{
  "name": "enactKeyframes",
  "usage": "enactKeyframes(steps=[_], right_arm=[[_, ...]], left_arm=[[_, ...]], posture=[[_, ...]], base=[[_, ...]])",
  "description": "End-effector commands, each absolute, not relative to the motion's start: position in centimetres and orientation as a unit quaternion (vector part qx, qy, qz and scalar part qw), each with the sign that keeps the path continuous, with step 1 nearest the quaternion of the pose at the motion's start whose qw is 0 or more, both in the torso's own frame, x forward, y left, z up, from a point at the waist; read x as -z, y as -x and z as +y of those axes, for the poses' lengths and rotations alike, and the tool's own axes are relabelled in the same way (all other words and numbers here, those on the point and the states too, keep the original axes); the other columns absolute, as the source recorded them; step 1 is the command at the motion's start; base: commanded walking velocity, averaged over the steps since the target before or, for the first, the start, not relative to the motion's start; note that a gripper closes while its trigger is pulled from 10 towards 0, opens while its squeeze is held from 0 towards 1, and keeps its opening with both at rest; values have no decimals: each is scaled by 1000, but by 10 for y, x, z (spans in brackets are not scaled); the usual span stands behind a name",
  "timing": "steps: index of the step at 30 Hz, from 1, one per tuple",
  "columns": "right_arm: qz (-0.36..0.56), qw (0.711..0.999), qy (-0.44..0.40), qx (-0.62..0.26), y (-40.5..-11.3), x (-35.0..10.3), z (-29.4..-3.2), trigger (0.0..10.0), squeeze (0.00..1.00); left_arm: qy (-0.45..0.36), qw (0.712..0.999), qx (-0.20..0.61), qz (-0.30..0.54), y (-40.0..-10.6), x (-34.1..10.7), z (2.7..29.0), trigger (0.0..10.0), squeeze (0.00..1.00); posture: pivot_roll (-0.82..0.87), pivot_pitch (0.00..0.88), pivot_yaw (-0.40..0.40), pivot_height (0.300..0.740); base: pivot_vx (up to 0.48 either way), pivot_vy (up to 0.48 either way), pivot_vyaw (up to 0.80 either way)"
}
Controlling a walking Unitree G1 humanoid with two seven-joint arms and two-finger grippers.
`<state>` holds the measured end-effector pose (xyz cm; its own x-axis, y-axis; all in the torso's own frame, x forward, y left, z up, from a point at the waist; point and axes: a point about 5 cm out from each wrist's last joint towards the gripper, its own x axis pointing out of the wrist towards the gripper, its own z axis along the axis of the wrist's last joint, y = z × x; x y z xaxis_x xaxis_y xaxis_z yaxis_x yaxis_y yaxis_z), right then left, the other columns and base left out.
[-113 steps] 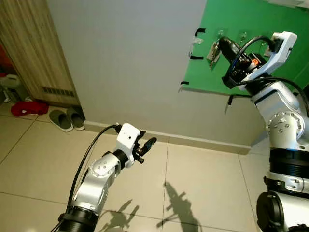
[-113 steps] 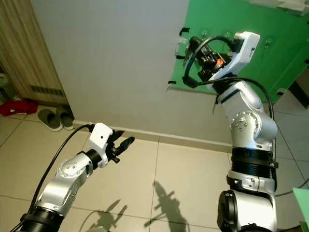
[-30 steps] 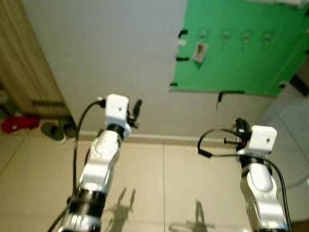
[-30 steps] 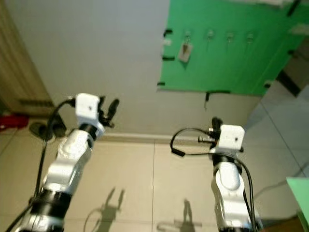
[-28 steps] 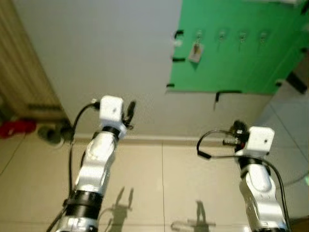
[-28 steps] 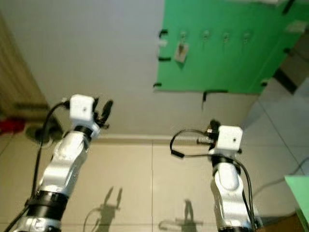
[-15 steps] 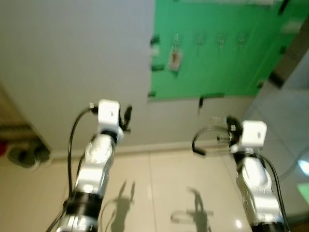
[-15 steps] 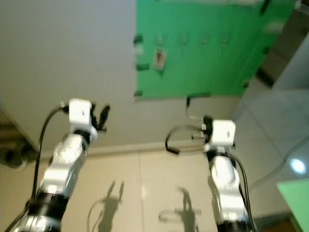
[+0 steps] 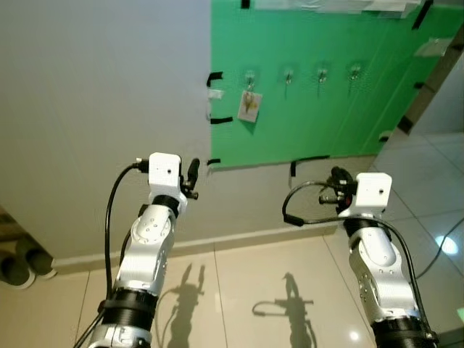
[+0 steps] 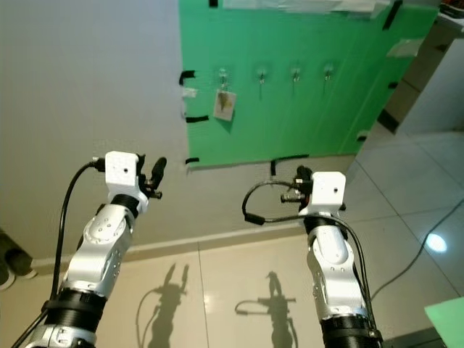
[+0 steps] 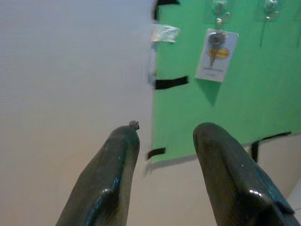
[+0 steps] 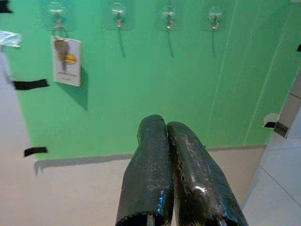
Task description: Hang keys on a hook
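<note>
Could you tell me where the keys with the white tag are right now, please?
The keys with the white tag hang from the leftmost of four hooks on the green wall panel, near its taped left edge.

The keys [image 12: 65, 59], with a white tag bearing a yellow mark, hang upright. They hang from the leftmost hook [image 12: 57, 17] on the far wall.

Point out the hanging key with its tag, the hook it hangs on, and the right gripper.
key with its tag [image 12: 66, 60], right wrist view, on the white tag's face.
hook [image 12: 57, 18], right wrist view, on the metal hook.
right gripper [image 12: 167, 129], right wrist view, between the shut fingertips.
</note>
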<state>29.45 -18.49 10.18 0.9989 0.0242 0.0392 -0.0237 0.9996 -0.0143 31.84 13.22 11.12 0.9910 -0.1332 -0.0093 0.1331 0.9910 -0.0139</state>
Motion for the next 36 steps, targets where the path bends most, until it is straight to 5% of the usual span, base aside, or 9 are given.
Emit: enactKeyframes(steps=[1,21,36], right_arm=[[-20,1000,11,-22,-299,-110,-188,10000,0],[8,999,7,-47,-311,-120,-189,10000,0],[17,999,4,-43,-307,-116,-187,10000,0]], left_arm=[[12,997,73,2,-320,-115,125,10000,0],[-4,997,76,12,-318,-114,127,10000,0],[-21,994,111,-1,-318,-119,117,10000,0]], posture=[[-20,0,0,740],[-11,0,-12,740],[-24,0,4,740]], base=[[409,251,0],[409,249,0],[137,-168,0]])
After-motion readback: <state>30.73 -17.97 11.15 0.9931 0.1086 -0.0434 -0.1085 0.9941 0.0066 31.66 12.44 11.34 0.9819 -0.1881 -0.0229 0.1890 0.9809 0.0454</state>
